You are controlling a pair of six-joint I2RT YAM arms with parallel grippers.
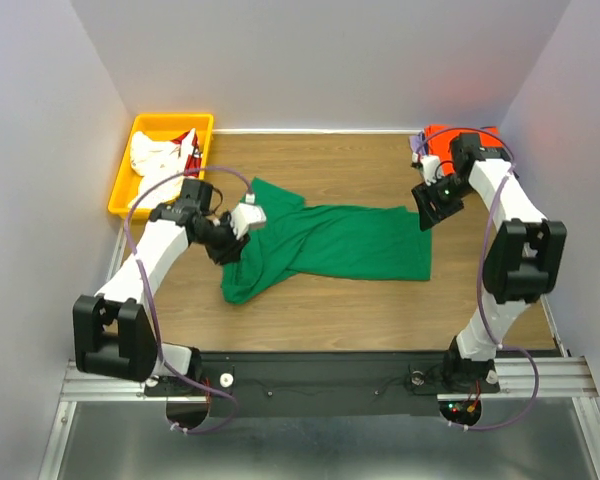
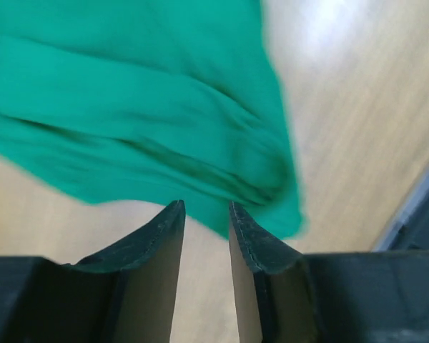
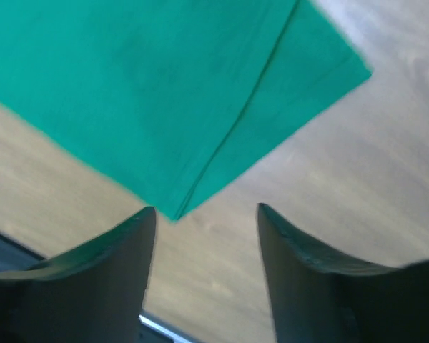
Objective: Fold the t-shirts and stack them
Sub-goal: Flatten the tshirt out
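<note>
The bright green t-shirt (image 1: pixel 330 245) lies partly folded across the middle of the table, flat on the right and bunched at its left end. My left gripper (image 1: pixel 226 243) hovers at that bunched left end; in the left wrist view it (image 2: pixel 205 211) is narrowly open and empty, with green cloth (image 2: pixel 150 114) just beyond the fingertips. My right gripper (image 1: pixel 429 208) is over the shirt's right edge; in the right wrist view it (image 3: pixel 206 211) is wide open and empty, with a folded corner of the green shirt (image 3: pixel 164 107) just ahead. An orange shirt (image 1: pixel 442 133) lies at the back right behind the right arm.
A yellow bin (image 1: pixel 123 185) at the back left holds white shirts with red (image 1: pixel 160 158). Walls close in the table on the left, back and right. The black base rail (image 1: pixel 330 370) runs along the near edge.
</note>
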